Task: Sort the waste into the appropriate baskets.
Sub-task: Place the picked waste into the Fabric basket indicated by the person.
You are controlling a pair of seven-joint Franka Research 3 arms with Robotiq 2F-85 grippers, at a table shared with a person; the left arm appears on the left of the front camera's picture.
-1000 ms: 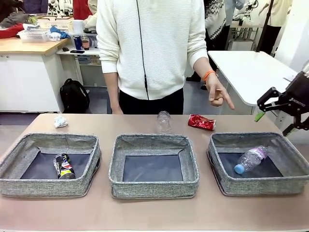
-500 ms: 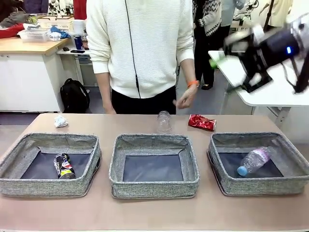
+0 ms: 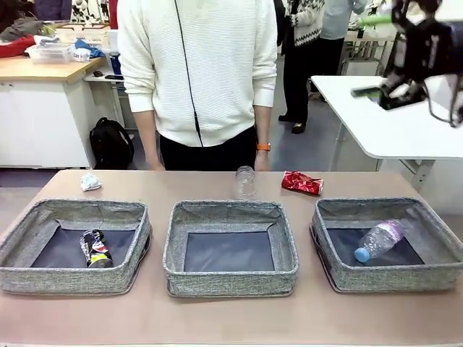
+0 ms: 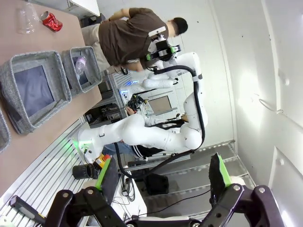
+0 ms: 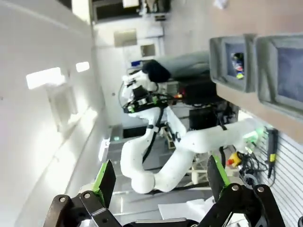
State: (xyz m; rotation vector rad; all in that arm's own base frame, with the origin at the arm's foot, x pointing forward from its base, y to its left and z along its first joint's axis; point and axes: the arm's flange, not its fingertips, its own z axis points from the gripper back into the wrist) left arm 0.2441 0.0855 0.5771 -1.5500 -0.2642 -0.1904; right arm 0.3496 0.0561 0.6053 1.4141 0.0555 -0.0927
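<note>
The crushed red can (image 3: pixel 302 182) at the surface's (image 3: pixel 217 318) far edge looks light, best pinched mid-body; left tool (image 4: pixel 163 174) and right tool (image 5: pixel 158 178) gape empty.

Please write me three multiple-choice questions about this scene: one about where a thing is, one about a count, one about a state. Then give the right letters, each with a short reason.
1. Where is the red can?
A) in the left basket
B) on the table, beyond the baskets
C) in the middle basket

2. How many waste items lie on the table outside the baskets?
A) one
B) two
C) three

3. What is the state of the robot's right hand?
A) open, holding nothing
B) shut on a bottle
C) shut on a can

Answers:
1 B: it lies on the tabletop behind the baskets' far walls.
2 C: the wad, a clear cup and the red can are there.
3 A: its jaws stand wide apart with nothing between them.
</note>
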